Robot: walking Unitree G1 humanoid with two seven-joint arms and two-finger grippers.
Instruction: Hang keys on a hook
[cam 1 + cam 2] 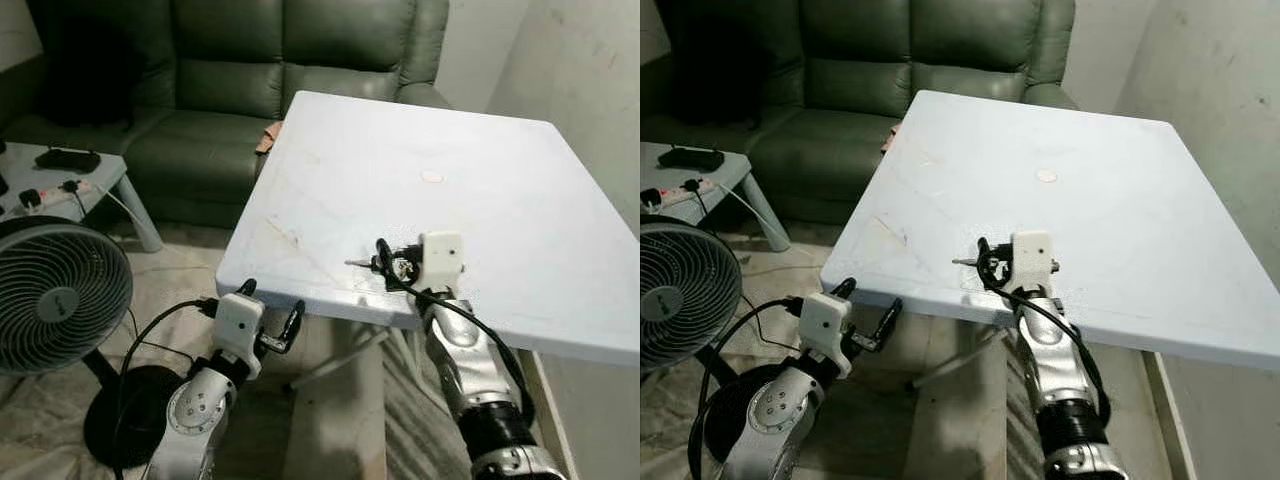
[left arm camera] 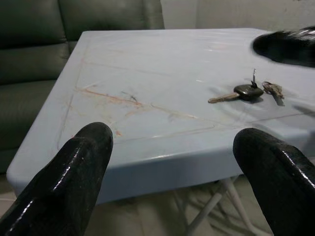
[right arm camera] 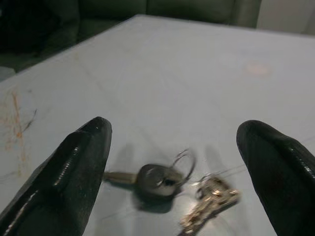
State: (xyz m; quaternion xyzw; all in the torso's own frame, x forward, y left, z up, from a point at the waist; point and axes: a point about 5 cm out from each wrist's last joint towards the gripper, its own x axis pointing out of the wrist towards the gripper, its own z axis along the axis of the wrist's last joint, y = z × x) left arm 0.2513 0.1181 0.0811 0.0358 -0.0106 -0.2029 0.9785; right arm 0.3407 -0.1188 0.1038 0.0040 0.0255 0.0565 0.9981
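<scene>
Right gripper [image 3: 172, 162] open over keys [image 3: 170, 184] on table [image 1: 520, 200].

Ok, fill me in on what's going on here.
The right end effector is open over the keys, which lie flat near the front edge of the white table, not yet gripped. The left end effector, also open, is at the table's edge.

My right tool [image 1: 392, 262] raised forward on a bent arm, fingers spread wide, my left tool [image 1: 270, 318] low, fingers also parted
</scene>
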